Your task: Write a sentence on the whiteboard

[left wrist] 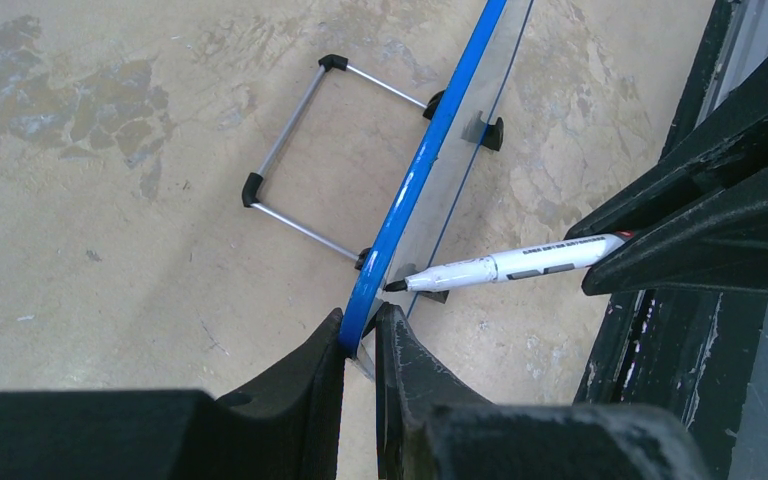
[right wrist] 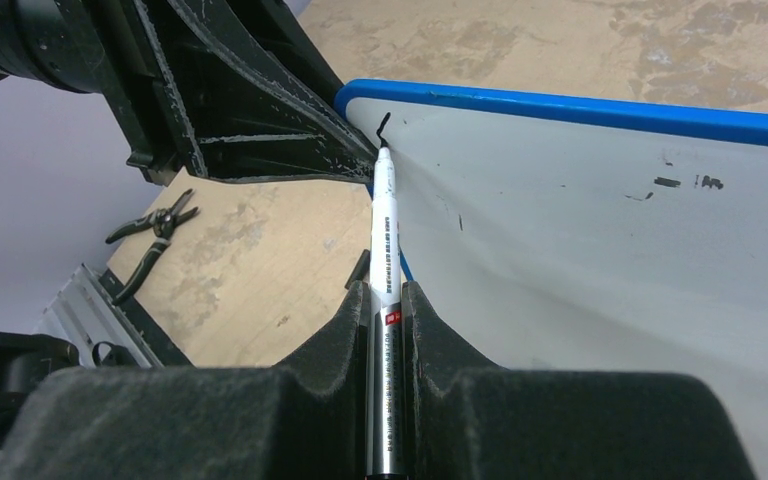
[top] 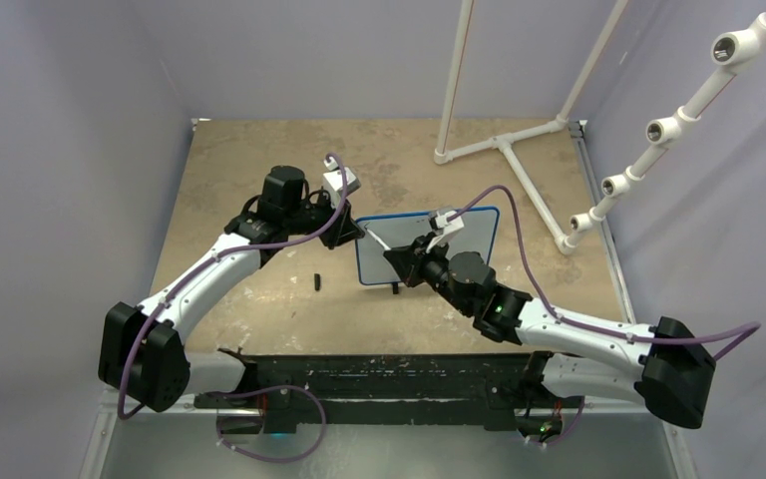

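Note:
The whiteboard (top: 464, 235) stands tilted at the table's middle, white with a blue rim. My left gripper (top: 356, 232) is shut on the board's left edge (left wrist: 400, 215). My right gripper (top: 409, 257) is shut on a white marker (right wrist: 384, 240), uncapped, with its black tip touching the board's upper left corner. A short black stroke (right wrist: 383, 124) sits right above the tip. Small black specks (right wrist: 705, 182) mark the board further right (right wrist: 600, 230). The marker also shows in the left wrist view (left wrist: 505, 266), tip against the board's face.
A small black cap-like piece (top: 316, 280) lies on the table left of the board. The board's wire stand (left wrist: 295, 155) rests behind it. Pliers (right wrist: 150, 225) lie on the table. A white pipe frame (top: 504, 140) stands at the back right.

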Controlling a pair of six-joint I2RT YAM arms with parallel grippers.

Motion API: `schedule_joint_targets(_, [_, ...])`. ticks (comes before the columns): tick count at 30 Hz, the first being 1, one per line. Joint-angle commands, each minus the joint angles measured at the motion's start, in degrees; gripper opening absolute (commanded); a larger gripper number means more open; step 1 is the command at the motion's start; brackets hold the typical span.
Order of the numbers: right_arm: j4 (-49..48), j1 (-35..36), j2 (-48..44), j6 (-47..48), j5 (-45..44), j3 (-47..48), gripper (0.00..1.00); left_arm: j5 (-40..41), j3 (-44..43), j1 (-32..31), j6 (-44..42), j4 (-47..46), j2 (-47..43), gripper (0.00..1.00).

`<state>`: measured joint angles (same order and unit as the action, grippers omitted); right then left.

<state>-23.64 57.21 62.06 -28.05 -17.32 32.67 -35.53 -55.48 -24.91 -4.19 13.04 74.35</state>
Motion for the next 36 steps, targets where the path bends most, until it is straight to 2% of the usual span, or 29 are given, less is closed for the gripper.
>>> schedule_joint_targets(1, [1.60,-0.17,-1.43,-0.85,-4.00,0.74,0.00,2.19,0.46,-0.32,-2.63,0.61,-1.74,0.00])
schedule_joint_targets(18, [4.13,-0.08,-2.82,-2.60,-3.92,-1.48,0.00,2.39,0.44,-0.32,-2.58,0.72,-1.97,0.00])
schedule_joint_targets(36, [-0.96,0.70,0.66,-0.69,-0.48,-0.18,0.00,2.16,0.55,-0.32,-2.52,0.77,-2.43,0.00])
